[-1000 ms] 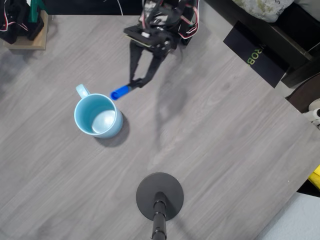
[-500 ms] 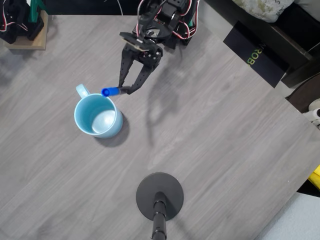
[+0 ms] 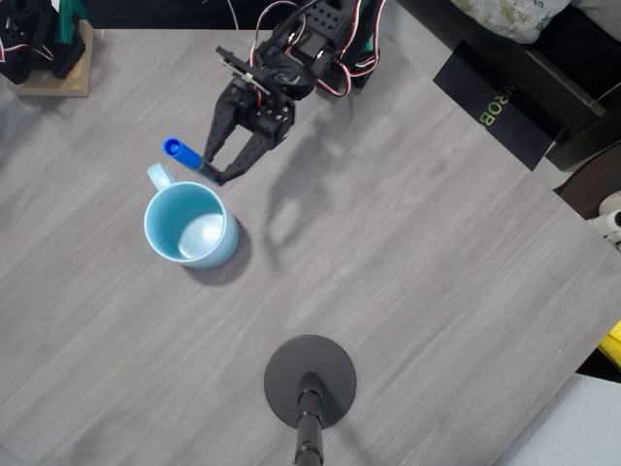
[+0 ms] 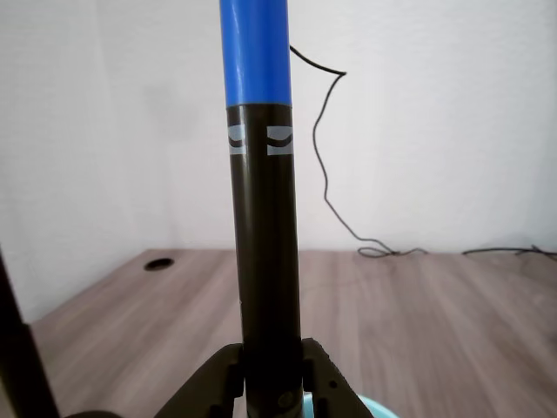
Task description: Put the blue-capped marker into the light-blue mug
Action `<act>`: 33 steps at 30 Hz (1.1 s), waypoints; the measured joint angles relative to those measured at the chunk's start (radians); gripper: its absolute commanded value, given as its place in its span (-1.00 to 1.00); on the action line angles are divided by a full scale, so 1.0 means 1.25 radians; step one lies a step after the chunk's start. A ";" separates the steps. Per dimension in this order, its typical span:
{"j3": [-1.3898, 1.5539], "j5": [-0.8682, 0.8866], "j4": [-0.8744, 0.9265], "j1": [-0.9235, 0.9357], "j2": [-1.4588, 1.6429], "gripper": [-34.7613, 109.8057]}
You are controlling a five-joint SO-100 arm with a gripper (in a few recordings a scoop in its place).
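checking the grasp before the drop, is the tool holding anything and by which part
Yes. The tool holds the blue-capped marker by the dark barrel, at the end away from the blue cap. The cap sticks out free, near the light-blue mug handle in the overhead view.

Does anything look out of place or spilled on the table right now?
Nothing stands out. The light-blue mug stands upright on the table, nothing spilled. The gripper holds the blue-capped marker just above the mug's handle, in the overhead view.

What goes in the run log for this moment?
gripper: shut on blue-capped marker | marker: lifted, near mug handle | light-blue mug: upright, empty | insertion: not done
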 measured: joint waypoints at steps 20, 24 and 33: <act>0.002 0.022 -0.263 0.040 -0.234 -0.52; 0.002 0.012 -0.368 0.067 -0.322 -0.52; 0.010 0.009 -0.528 0.091 -0.463 -0.52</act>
